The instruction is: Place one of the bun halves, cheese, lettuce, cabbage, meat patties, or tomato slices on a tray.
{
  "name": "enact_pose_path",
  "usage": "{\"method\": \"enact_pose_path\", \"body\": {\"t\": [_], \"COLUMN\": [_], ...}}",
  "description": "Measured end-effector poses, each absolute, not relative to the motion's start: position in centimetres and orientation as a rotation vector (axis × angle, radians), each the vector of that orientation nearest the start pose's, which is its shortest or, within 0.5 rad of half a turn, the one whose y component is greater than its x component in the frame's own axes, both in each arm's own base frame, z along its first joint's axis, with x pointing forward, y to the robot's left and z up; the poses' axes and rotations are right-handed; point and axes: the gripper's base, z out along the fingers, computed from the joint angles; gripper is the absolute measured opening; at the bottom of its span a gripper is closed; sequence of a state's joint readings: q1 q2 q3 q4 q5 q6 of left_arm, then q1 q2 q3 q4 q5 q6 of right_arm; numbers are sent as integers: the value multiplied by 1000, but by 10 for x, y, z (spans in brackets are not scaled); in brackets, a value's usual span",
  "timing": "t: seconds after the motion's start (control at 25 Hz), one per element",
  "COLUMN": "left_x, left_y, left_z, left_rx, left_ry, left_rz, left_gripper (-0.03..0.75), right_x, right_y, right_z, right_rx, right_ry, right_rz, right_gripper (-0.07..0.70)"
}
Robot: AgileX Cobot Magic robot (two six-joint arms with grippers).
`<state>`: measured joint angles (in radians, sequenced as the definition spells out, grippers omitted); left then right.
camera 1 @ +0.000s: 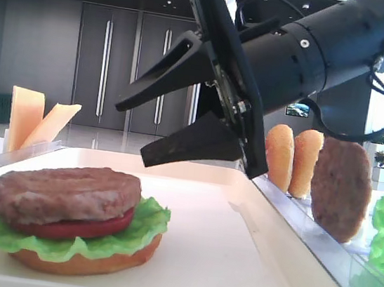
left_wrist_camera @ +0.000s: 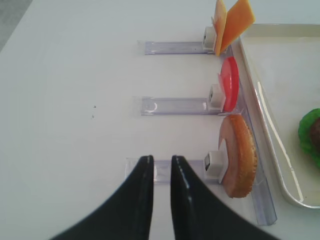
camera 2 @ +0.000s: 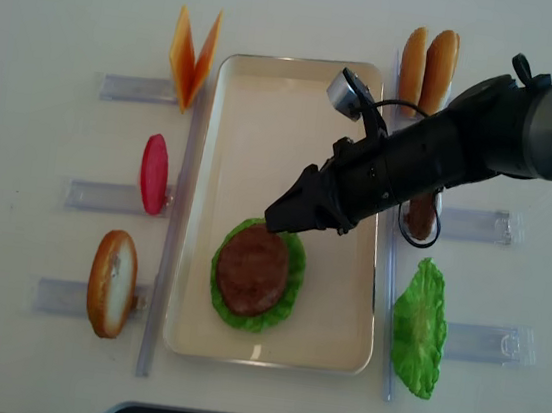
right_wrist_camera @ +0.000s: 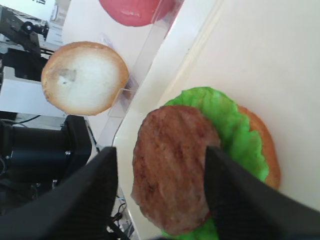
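On the cream tray [camera 2: 341,335] lies a stack: bun half, green lettuce [right_wrist_camera: 235,125], a red tomato slice and a brown meat patty [camera 2: 251,269] on top. My right gripper [camera 2: 280,217] hangs open just above the stack, clear of the patty [camera 1: 65,194]. In the right wrist view its fingers [right_wrist_camera: 107,170] hang above the patty [right_wrist_camera: 172,175] without touching it. My left gripper [left_wrist_camera: 161,160] is shut and empty over the table, left of a standing bun half [left_wrist_camera: 240,155].
Clear racks left of the tray hold cheese [camera 2: 192,55], a tomato slice [camera 2: 154,173] and a bun half [camera 2: 112,282]. Right of the tray stand two bun halves [camera 2: 427,59], a second patty [camera 1: 342,188] and lettuce [camera 2: 420,325].
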<state>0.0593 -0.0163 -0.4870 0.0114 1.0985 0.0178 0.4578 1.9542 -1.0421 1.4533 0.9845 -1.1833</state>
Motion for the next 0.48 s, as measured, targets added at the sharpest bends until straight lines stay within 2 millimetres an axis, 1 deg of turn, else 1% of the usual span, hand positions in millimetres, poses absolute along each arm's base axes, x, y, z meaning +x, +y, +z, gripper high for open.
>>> {"method": "enact_pose_path", "body": {"t": [0.24, 0.48], "left_x": [-8, -8], "left_y": [0, 0], "left_z": [271, 271], "left_rx": [-44, -44], "left_ry": [2079, 2079], "left_rz": [61, 61], "left_gripper": [93, 93], "right_x": [285, 278], "right_y": [220, 211], "right_z": [184, 221], "right_rx": [-782, -824], "right_ry": [2367, 2313], "right_rz": [1381, 1241], "right_gripper": [402, 402]}}
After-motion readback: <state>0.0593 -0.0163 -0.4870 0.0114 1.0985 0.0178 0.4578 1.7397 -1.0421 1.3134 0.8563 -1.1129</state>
